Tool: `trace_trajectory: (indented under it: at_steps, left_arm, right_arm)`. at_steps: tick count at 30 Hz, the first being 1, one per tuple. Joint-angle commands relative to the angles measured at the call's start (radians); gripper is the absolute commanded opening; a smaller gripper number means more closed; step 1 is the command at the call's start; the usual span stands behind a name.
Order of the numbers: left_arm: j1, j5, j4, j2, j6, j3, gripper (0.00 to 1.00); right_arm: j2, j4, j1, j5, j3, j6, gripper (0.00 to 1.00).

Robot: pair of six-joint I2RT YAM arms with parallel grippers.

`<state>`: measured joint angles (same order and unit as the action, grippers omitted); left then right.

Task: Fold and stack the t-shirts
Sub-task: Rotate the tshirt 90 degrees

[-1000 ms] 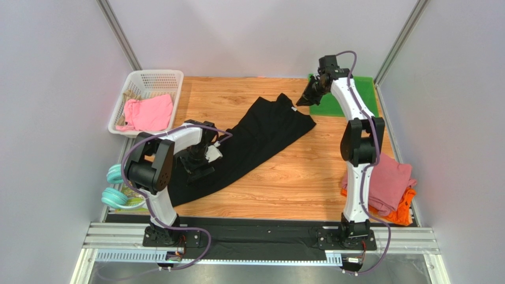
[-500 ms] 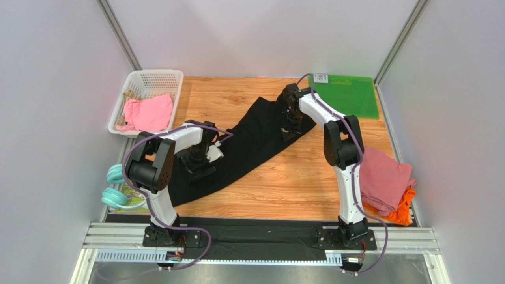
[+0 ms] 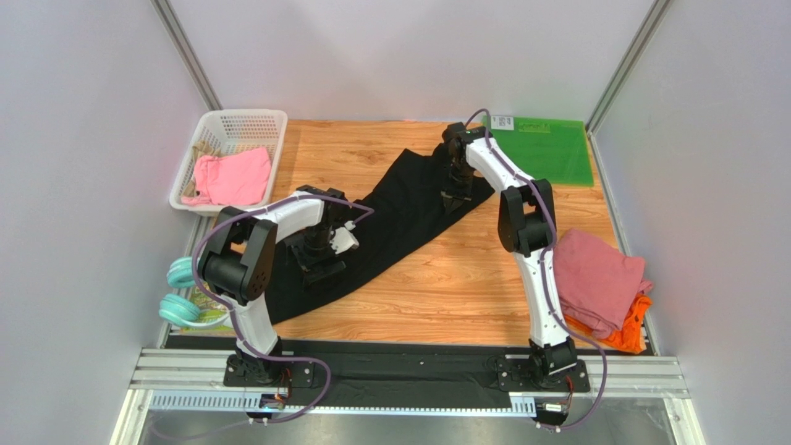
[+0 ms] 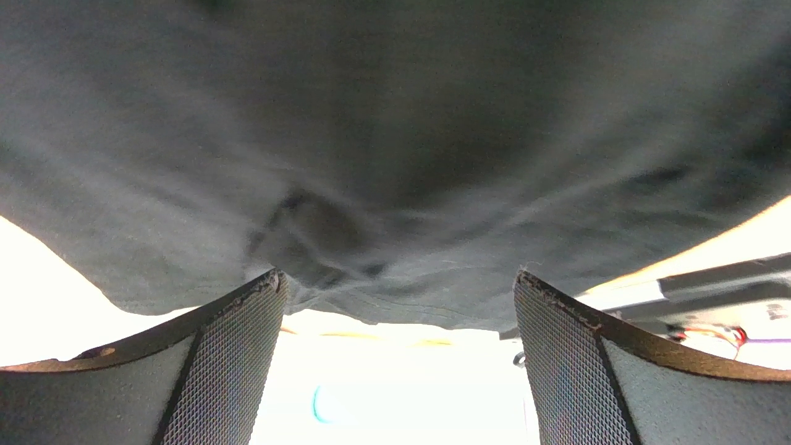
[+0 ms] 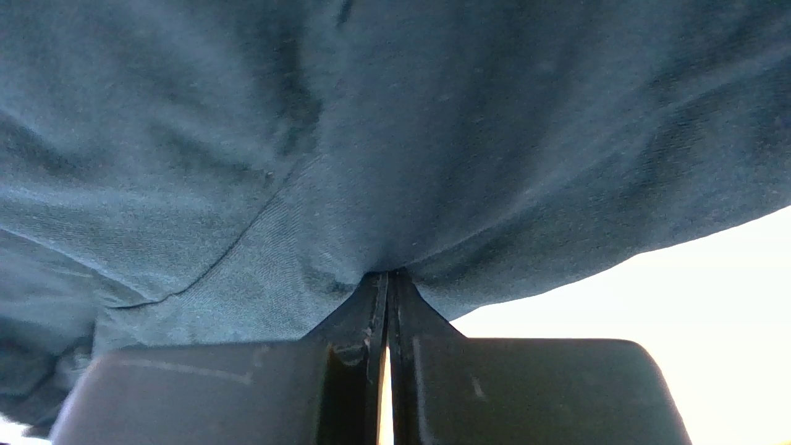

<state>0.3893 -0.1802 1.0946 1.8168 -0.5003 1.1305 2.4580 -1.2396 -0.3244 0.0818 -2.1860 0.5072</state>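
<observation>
Shows, from above, a wooden table (image 3: 464, 287) with a black t-shirt (image 3: 399, 218) drawn out in a long diagonal band across the table's middle, from the near-left part toward the far-right part.

Places the right gripper (image 3: 455, 193) over the table's far middle, at the shirt's far end. Finds it, in the right wrist view, closed tight on a pucker of the black cloth pinched between the fingertips (image 5: 371, 306).

Places the left gripper (image 3: 320, 258) over the table's left part, low over the shirt's near end. Finds it, in the left wrist view, spread wide, with mesh-padded fingers (image 4: 232, 352) far apart and nothing clamped. Shows only the shirt's hem reaching in between the tips.

Sets a folded dusty-pink t-shirt (image 3: 599, 278) at the table's right edge, lying on top of an orange t-shirt (image 3: 633, 336) with only its near corner peeking out.

Sets a white basket (image 3: 237, 116) at the table's far-left corner, holding a pink cloth (image 3: 232, 176).

Sets a flat green mat (image 3: 548, 148) at the table's far-right corner.

Adds teal headphones (image 3: 181, 298) just off the table's left edge.
</observation>
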Motion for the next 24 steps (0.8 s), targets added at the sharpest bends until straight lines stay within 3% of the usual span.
trace_trajectory:
  at_steps: [1, 16, 24]
  left_arm:
    - [0.048, 0.056, 0.045, -0.025, -0.015, 0.04, 0.96]
    - [0.175, 0.209, 0.131, 0.117, -0.012, 0.135, 0.96]
    - [0.316, 0.395, 0.226, 0.261, 0.0, 0.354, 0.96]
  right_arm:
    - [0.108, 0.034, 0.071, 0.004, -0.084, 0.011, 0.0]
    - [0.2, 0.13, 0.225, 0.274, -0.244, 0.045, 0.0]
    - [0.277, 0.193, 0.242, 0.377, -0.328, 0.067, 0.01]
